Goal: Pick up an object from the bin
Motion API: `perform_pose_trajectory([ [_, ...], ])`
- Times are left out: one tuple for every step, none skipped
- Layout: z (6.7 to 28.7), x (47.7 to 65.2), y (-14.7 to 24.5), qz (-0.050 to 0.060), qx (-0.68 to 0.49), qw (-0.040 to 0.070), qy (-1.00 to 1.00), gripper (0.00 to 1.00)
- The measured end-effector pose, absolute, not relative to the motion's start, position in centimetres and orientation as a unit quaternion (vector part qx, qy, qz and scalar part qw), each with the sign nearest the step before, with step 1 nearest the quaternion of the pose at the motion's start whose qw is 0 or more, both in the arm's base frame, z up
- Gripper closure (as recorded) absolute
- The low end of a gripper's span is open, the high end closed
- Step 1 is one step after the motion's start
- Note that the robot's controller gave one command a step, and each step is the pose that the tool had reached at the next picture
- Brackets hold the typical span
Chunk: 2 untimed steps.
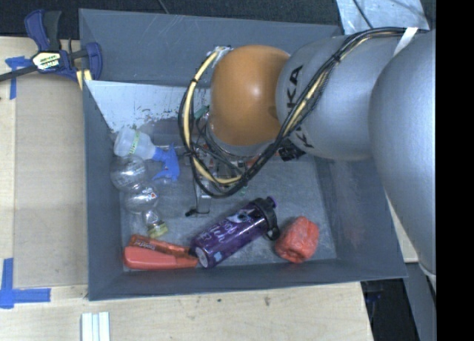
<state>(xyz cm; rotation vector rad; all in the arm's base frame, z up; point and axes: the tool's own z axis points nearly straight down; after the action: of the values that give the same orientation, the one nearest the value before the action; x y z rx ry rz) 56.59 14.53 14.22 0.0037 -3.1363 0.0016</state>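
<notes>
Camera view has the gripper (200, 206) low over bare floor of the grey bin (100, 184), just beside a purple bottle (233, 232) lying near the front wall; whether it is open I cannot tell. Straddling the bottle's narrow width looks best. The floor is flat, and a red-orange tool (159, 256) crowds one end.

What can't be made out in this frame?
All in the camera view:
Floor of the bin, middle and back: hidden under the orange cover and arm.
Blue thing: left of the cables; kind unclear.
Clear things at left: see-through and heaped; count and kind unclear.
</notes>
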Motion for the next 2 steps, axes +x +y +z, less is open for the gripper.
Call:
perform_pose_trajectory([
  [14.7, 56.8, 14.5, 0.000, 0.000, -0.001, -1.000, 0.00],
  [14.2, 52.0, 9.2, -0.001, 0.027, -0.002, -1.000, 0.00],
])
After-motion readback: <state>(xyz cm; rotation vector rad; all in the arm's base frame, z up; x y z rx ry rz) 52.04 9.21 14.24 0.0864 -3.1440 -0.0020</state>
